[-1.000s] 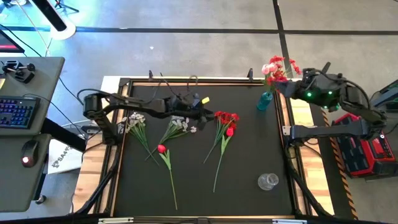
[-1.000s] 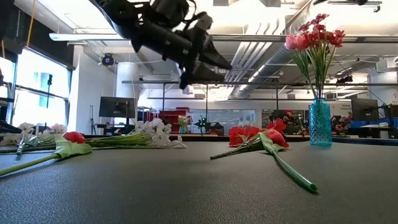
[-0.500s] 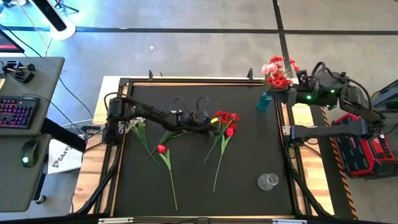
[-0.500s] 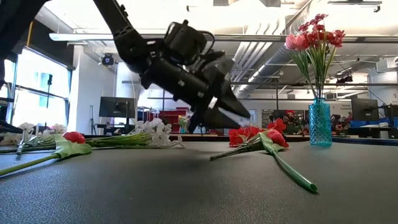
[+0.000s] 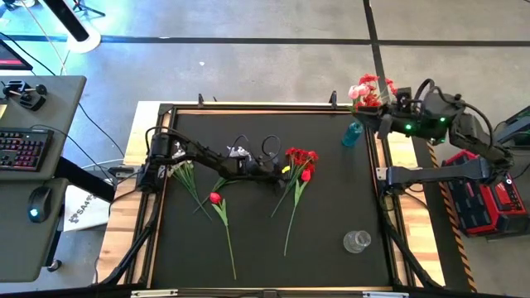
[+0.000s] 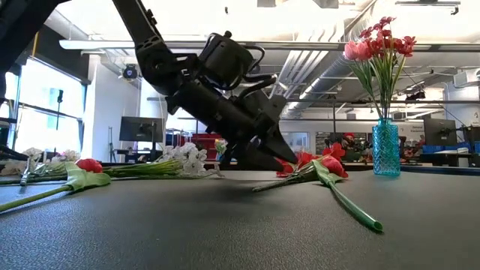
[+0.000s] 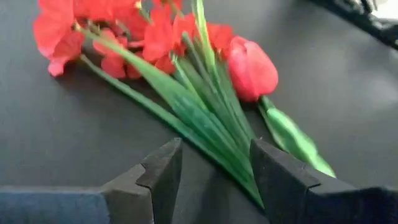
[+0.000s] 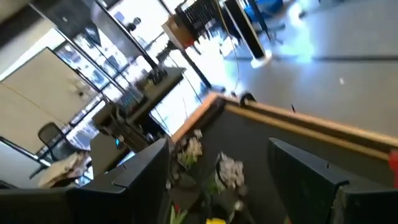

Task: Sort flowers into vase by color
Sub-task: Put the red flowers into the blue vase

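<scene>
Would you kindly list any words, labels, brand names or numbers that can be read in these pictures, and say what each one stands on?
None can be read.
White panel beside the table's left edge: dark print, too small and blurred to read.
Red case on the floor right of the table: no legible marking.
Keyboard on the grey desk: key legends too small.
Monitors in the room behind: nothing legible.

My left arm stretched low across the desk toward its middle, left gripper [image 7: 211, 180] tipped down near the surface, jaws apart. My right arm is raised at the far right edge, right gripper [image 8: 217, 180] with jaws spread wide.
</scene>
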Motion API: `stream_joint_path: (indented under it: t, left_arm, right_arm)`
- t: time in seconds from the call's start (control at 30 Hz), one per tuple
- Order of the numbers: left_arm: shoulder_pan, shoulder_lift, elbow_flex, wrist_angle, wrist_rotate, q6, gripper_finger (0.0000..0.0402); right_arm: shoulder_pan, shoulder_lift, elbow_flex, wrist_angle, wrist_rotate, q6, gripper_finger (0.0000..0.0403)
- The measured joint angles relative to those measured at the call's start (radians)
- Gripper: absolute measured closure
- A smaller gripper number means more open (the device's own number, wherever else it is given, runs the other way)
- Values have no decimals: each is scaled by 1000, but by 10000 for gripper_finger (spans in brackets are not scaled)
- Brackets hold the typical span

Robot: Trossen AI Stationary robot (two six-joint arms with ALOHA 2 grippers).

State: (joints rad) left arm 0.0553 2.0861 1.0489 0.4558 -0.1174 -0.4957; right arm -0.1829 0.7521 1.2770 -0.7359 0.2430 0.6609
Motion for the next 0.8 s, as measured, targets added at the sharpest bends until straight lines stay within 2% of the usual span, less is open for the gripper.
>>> stream_joint_path:
  t: [0.33, 0.5, 0.6, 0.8]
  left_arm:
    - [-6, 2, 1, 5, -81, 0, 225]
    - [-13, 62, 34, 34, -65, -22, 225]
    - [-23, 107, 83, 39, -51, 6, 225]
    - [-26, 155, 166, -36, -46, 11, 228]
  right_arm:
    - [0, 24, 0, 28, -14, -61, 147]
    - [0, 39, 0, 29, -160, -100, 147]
    - [0, 51, 0, 16, -245, -61, 147]
    - [0, 60, -1, -33, -252, -30, 147]
